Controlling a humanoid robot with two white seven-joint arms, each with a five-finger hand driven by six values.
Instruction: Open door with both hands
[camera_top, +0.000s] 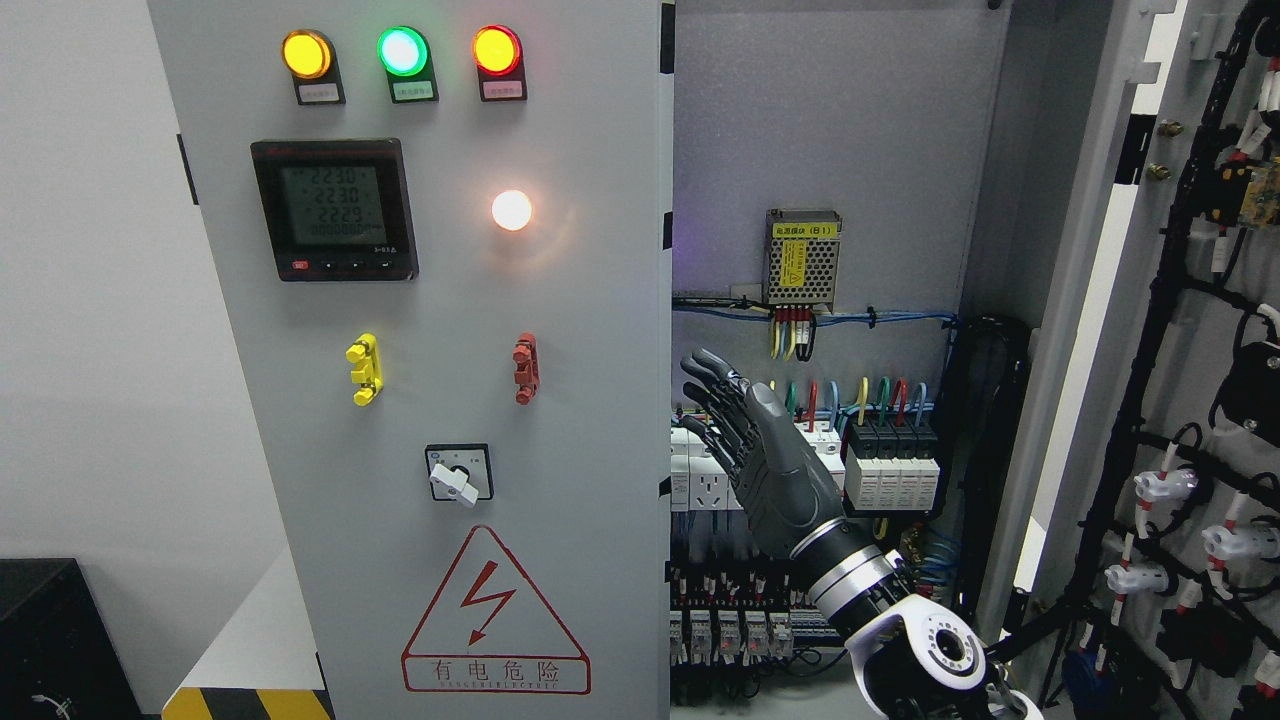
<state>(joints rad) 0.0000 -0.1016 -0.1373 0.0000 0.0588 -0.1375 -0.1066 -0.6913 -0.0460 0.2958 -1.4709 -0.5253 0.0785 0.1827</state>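
An electrical cabinet fills the frame. Its left door (430, 360) is closed and takes up the left and centre of the picture, carrying three indicator lamps (401, 52) along the top, a digital meter (334, 209) below them, a rotary switch (458, 474) lower down and a red lightning warning triangle (495, 612) near the bottom. The right door (1190, 400) is swung open at the far right of the frame, its inner face laced with black cable harness. Between the doors, the open compartment shows breakers (890, 468), coloured wires and a small power supply (803, 258).

The right hand (765, 455) rises from the lower right into the centre, fingers straight and spread apart, empty, just right of the closed door's free edge. No left hand is visible.

The likely risk is that the hand sits directly in front of the wiring and breakers; a drift inward could snag a wire or trip a breaker. Flat fingers could also slip off the door edge without pulling it.
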